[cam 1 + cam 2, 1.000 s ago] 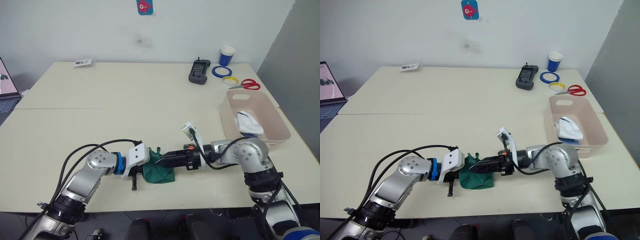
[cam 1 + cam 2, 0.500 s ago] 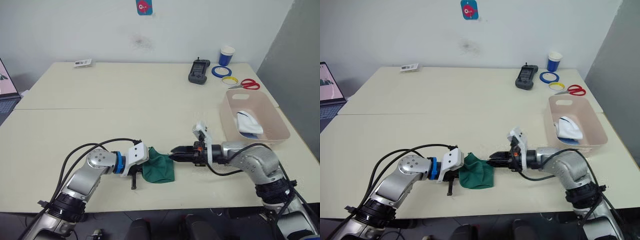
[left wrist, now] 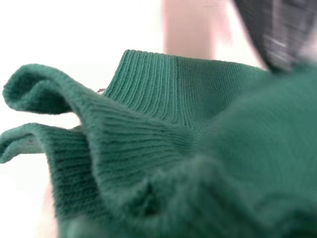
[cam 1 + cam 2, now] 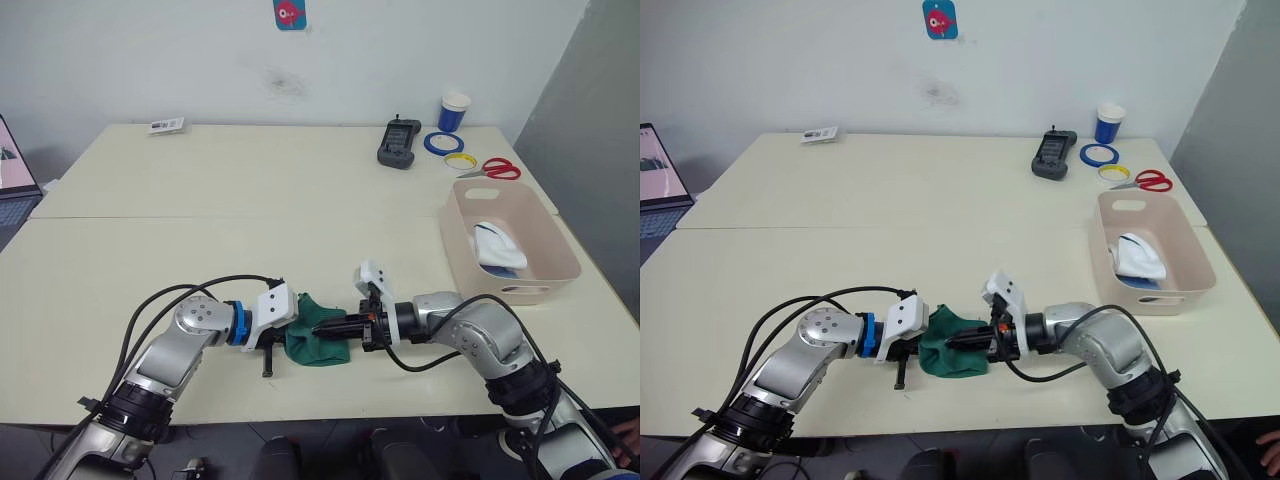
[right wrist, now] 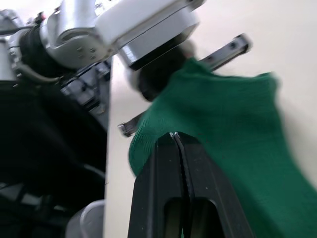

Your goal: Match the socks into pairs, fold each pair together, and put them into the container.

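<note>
Green socks point(image 4: 318, 341) lie bunched at the table's point(image 4: 200, 250) near edge, the left gripper point(image 4: 272, 352) clamping 1 side, the right gripper point(image 4: 322, 327), fingers closed, pressing the other. Folding seems underway; next the right gripper opens to re-grip the pair; far right is the container point(image 4: 548, 262), holding white and blue fabric.

A bunched pair of dark green ribbed fabric socks point(image 4: 318, 338) lies near the table's front edge. The pale pink rectangular plastic bin point(image 4: 545, 232) stands well apart to the right, holding folded white socks point(image 4: 497, 244) over a light blue one point(image 4: 502, 268).
</note>
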You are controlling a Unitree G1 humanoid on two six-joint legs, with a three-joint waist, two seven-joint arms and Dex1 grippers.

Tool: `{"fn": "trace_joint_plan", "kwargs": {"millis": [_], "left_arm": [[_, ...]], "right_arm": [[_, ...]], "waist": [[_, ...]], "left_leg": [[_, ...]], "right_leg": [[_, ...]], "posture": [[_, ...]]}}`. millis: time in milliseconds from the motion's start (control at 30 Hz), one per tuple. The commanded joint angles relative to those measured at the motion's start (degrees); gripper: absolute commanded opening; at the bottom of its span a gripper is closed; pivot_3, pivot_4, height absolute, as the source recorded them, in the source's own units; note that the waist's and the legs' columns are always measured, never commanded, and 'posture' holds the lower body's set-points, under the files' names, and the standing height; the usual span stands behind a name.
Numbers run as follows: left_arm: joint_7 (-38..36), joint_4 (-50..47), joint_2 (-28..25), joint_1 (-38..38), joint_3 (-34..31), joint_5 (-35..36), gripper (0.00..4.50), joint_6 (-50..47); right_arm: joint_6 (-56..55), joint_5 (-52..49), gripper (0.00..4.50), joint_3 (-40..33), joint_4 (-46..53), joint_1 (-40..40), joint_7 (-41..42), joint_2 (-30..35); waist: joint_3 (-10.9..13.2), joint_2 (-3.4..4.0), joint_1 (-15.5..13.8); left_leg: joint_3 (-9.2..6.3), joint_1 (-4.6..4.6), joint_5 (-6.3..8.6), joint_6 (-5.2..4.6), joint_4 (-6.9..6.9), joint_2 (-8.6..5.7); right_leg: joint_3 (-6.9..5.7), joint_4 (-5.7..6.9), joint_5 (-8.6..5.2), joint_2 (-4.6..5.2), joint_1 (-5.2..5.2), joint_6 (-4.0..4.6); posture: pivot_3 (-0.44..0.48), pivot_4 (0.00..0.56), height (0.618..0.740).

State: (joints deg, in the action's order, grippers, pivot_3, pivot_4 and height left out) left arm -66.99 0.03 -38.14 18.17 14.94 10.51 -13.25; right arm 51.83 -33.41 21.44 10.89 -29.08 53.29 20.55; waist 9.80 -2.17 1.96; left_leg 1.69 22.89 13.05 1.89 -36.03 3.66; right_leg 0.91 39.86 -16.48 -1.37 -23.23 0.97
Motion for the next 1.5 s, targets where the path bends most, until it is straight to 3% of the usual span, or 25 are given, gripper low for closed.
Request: {"fn": "trace_joint_plan", "kwargs": {"millis": [33, 200, 300, 533, 833, 1000, 1233, 1333, 1500], "left_arm": [[0.4, 1.2, -0.5, -0.9, 0.8, -1.7, 0.0, -0.6], [0.4, 1.1, -0.8, -1.3, 0.3, -1.4, 0.0, -0.5], [0.4, 1.3, -0.7, -1.2, 0.1, -1.2, 0.0, -0.1], [-1.0, 0.1, -1.9, -0.1, -1.8, 0.8, 0.0, -1.6], [-9.1, -5.8, -15.3, 1.1, -11.3, 7.7, 0.0, -4.2], [-7.1, -9.9, -11.0, 5.8, -13.1, 13.5, 0.0, -8.1], [-2.0, -8.5, -4.1, 0.7, -5.1, 4.9, 0.0, -1.2], [0.1, -5.3, -3.9, -2.8, -3.9, 0.7, 0.0, 4.4], [0.1, -1.6, -5.1, -5.8, -3.5, -2.4, 0.0, 7.9]], "right_arm": [[0.3, -1.7, 0.06, -0.9, 2.3, -1.3, 1.8, 0.3], [-4.7, 0.7, 0.06, -3.7, 1.1, -0.7, 2.1, 3.6], [-13.2, 7.7, 0.06, 0.2, -1.2, 0.4, 3.3, 6.0], [-23.0, 16.4, 0.06, 5.0, -7.2, 1.8, 3.4, 4.4], [-24.9, 19.6, 0.06, 5.0, -9.6, 2.6, 3.7, 2.6], [-24.0, 18.6, 0.06, 3.9, -8.7, 2.8, 4.7, 3.2], [-12.5, 11.2, 0.06, -1.6, -0.6, 2.6, 3.8, 3.8], [-1.8, 6.2, 0.58, -6.2, 2.5, 2.2, 0.5, 3.8], [16.1, 1.3, 2.3, -10.4, 6.0, 1.4, -5.7, 5.2]], "waist": [[0.0, 0.0, 0.0], [0.0, 0.0, 0.0], [0.0, 0.0, 0.0], [0.0, -0.01, 0.0], [0.1, -0.04, -0.1], [0.1, -0.06, -0.6], [0.1, -0.07, -0.1], [0.1, -0.07, -0.1], [0.1, -0.04, -0.2]], "left_leg": [[0.0, 0.0, 0.0, 0.0, 0.0, 0.0], [0.0, 0.0, 0.0, 0.0, 0.0, 0.0], [0.02, -0.01, 0.0, 0.0, 0.0, -0.02], [0.04, -0.02, 0.0, 0.0, 0.0, 0.02], [0.02, 0.02, 0.0, 0.01, 0.03, 0.05], [0.04, 0.07, 0.0, 0.01, -0.02, 0.02], [0.04, 0.08, 0.0, 0.01, -0.02, -0.02], [-0.01, 0.04, -0.01, 0.01, 0.03, 0.04], [-0.01, 0.0, -0.01, 0.01, 0.04, 0.09]], "right_leg": [[0.0, 0.0, 0.0, 0.0, 0.0, 0.0], [0.0, 0.0, 0.0, 0.0, 0.0, 0.0], [0.0, -0.01, 0.0, 0.0, 0.0, 0.0], [-0.02, 0.01, -0.01, -0.05, -0.01, 0.01], [-0.03, 0.0, -0.03, -0.05, -0.07, 0.05], [-0.08, -0.01, -0.03, 0.13, -0.03, 0.04], [0.11, -0.12, -0.01, 0.17, -0.03, 0.01], [-0.03, -0.07, -0.02, 0.0, -0.04, 0.04], [-0.08, 0.05, -0.05, 0.07, -0.02, 0.1]], "posture": [[0.0, 0.15, 0.74], [0.0, 0.15, 0.74], [0.0, 0.15, 0.74], [0.0, 0.15, 0.74], [0.0, 0.15, 0.74], [0.0, 0.15, 0.74], [0.0, 0.15, 0.74], [0.0, 0.15, 0.74], [0.0, 0.15, 0.74]]}}
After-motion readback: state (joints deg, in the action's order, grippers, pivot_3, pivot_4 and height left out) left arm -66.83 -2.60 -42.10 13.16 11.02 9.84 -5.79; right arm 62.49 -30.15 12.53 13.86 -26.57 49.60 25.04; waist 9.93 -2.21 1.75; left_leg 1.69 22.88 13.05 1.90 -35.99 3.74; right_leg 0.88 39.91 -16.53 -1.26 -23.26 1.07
